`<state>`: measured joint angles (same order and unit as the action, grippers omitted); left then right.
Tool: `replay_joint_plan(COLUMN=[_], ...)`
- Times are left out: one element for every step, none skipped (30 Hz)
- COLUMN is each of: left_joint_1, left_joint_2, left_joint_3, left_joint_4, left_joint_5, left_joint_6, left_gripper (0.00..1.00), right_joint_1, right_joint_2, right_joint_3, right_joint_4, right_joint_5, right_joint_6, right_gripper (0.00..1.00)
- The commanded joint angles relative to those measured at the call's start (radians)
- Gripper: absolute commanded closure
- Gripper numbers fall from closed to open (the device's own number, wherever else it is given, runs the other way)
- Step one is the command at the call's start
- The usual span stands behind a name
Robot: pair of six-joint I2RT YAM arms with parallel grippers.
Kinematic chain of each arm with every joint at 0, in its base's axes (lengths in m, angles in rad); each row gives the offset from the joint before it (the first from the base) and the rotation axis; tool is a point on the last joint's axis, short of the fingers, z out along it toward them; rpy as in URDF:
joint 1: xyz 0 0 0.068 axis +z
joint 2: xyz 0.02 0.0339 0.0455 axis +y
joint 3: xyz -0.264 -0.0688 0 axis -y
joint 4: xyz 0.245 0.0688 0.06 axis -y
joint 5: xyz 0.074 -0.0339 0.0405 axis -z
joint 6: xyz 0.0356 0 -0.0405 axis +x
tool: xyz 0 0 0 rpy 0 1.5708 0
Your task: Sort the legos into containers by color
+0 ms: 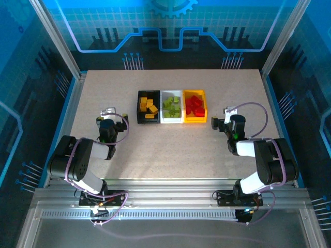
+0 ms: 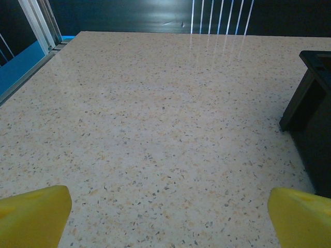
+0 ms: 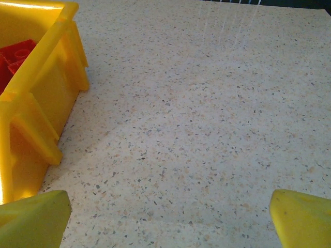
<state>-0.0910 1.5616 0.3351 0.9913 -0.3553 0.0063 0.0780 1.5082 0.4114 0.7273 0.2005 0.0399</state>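
Note:
Three containers stand side by side mid-table. The black bin (image 1: 139,108) holds yellow-orange legos (image 1: 150,107). Green legos (image 1: 172,106) lie in the white bin (image 1: 172,121), and red legos (image 1: 194,105) lie in the yellow bin (image 1: 195,120). My left gripper (image 1: 109,116) hovers above the table, left of the black bin (image 2: 313,103), open, with bare table between its yellow fingertips (image 2: 36,214). Right of the yellow bin (image 3: 46,98), my right gripper (image 1: 223,117) is also open and holds nothing. Red legos (image 3: 15,57) peek over that bin's rim.
The speckled tabletop (image 1: 170,150) stretches bare in front of the bins and on both sides. Metal frame rails (image 1: 72,98) border the table's edges, with blue panels beyond.

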Motion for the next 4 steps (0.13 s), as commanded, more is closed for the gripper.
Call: replay_joint_plan(left_joint_1=[0.022,0.022,0.022,0.022], left_joint_2=[0.000,-0.001,0.001,0.000], left_joint_3=[0.026,0.024,0.023,0.023], left_joint_4=[-0.009,-0.009,-0.007,-0.005], left_joint_5=[0.037,0.037,0.036,0.036], left_joint_6=[-0.009,-0.009,-0.008,-0.008], left_gripper=[0.01,0.01,0.01,0.01], right_joint_1=[0.005,0.003,0.004,0.003], right_joint_2=[-0.006,-0.006,-0.006,-0.006], right_joint_3=[0.004,0.004,0.004,0.004], right_joint_4=[0.055,0.055,0.055,0.055], right_joint_5=[-0.003,-0.004,-0.003,-0.004], right_joint_6=[-0.017,-0.016,-0.016,-0.017], right_gripper=[0.00,0.00,0.00,0.00])
